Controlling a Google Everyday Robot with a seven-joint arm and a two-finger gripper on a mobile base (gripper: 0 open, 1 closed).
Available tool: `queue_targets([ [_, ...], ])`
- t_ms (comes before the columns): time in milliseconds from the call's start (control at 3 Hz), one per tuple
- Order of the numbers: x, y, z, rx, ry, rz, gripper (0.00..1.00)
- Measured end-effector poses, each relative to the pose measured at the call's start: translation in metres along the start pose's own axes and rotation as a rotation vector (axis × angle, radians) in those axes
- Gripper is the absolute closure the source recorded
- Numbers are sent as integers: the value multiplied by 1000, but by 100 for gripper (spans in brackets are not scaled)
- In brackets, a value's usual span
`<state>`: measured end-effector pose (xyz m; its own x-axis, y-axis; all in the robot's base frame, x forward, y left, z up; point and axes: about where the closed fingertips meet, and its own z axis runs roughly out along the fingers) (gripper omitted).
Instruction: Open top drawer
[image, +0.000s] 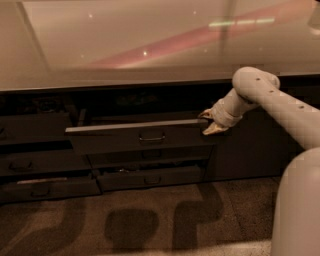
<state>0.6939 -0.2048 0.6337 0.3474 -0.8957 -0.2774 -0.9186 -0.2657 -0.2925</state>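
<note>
The top drawer (110, 140) is a wide dark grey front with a small loop handle (151, 136) at its centre. It stands partly pulled out from the cabinet, and its pale top edge (125, 128) catches the light. My gripper (210, 123) is at the right end of that front, level with the top edge and touching or almost touching it. The white arm (270, 97) reaches in from the right.
A broad glossy countertop (150, 45) overhangs the drawers. Shallower drawer fronts sit below (125, 179) and to the left (30, 162), the lowest left one (55, 186) slightly ajar. A dark cabinet panel (245, 150) lies behind the arm. My white body (300, 210) fills the lower right, over patterned carpet (150, 225).
</note>
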Motion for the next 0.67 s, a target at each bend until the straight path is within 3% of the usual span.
queue_targets([
  [667,-2,8,-2,-3,-6,-7,100],
])
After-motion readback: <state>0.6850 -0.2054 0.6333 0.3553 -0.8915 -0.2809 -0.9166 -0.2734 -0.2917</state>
